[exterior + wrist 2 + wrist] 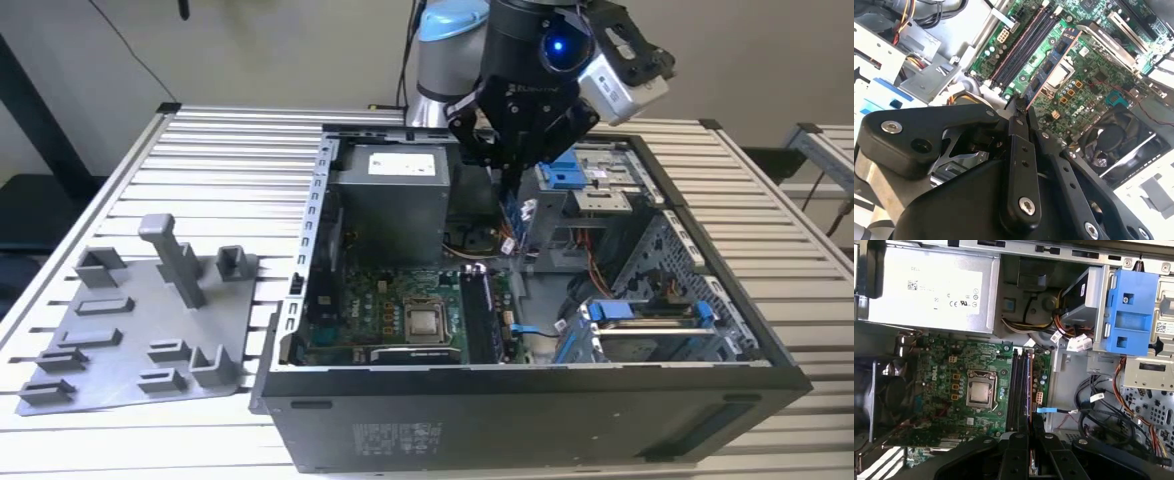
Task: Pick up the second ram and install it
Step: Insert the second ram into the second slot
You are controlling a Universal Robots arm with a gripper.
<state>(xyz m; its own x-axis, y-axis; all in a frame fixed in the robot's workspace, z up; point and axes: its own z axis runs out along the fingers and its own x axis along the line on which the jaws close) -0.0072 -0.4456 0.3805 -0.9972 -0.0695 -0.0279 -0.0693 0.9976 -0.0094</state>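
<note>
Gripper (1021,114) clamped on the second ram (1051,65), poised above the memory slots (1021,47), and I'd say it wants its edge parallel to the slot, then straight, even pressure.

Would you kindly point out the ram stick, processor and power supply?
second ram (1050,67): second wrist view, mid-board.
processor (979,392): first wrist view, metal lid.
power supply (929,287): first wrist view, labelled face.

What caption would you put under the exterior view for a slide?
The gripper holds a memory stick near its middle above the motherboard inside the open computer case.
</note>
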